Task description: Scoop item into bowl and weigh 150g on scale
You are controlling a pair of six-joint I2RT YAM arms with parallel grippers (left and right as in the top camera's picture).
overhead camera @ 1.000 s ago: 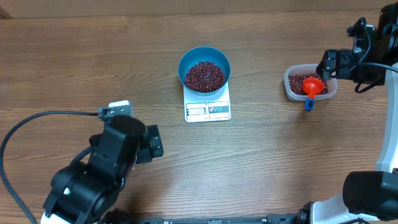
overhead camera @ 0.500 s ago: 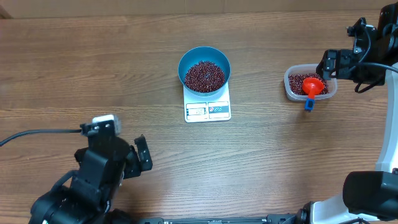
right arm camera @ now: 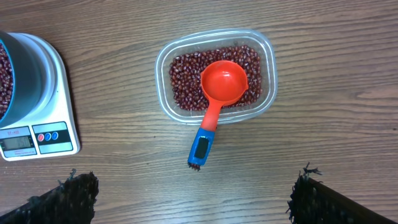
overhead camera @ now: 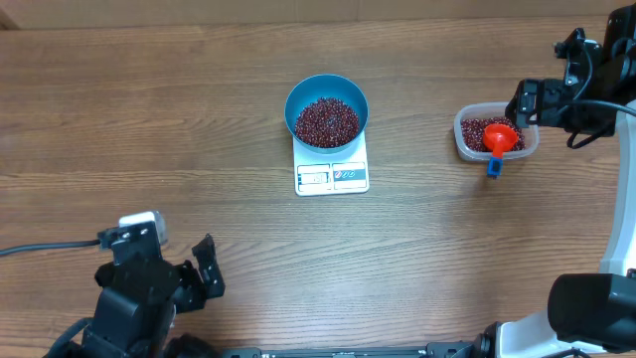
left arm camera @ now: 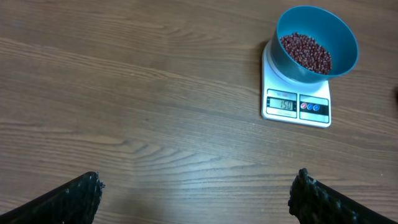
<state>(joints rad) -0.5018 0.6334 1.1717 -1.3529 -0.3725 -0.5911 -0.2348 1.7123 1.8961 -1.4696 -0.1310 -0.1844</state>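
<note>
Withdrawing left pincer point(left arm camera: 196, 186), spread wide
Right pincer point(right arm camera: 196, 186) likewise apart (both empty); beans point(overhead camera: 327, 120) fill bowl point(overhead camera: 290, 104) on scale point(overhead camera: 332, 176), weighing likely done.

My overhead cam is fixed up top and looks straight down at the whole tabletop point(overhead camera: 149, 99) from pretty far out, with both arms at the edges. The left wrist cam sits well back, tilted down and forward, so the scale point(left arm camera: 297, 107) and bowl point(left arm camera: 345, 46) land small in its top right. The left end effector point(left arm camera: 198, 177) only shows as fingertips point(left arm camera: 84, 193) in the bottom corners. The right wrist cam is closer, looking nearly straight down on the tub point(right arm camera: 161, 74), with the right end effector point(right arm camera: 198, 174) framed the same way. All three views share the scale and bowl. Overhead and right wrist share the tub.
</note>
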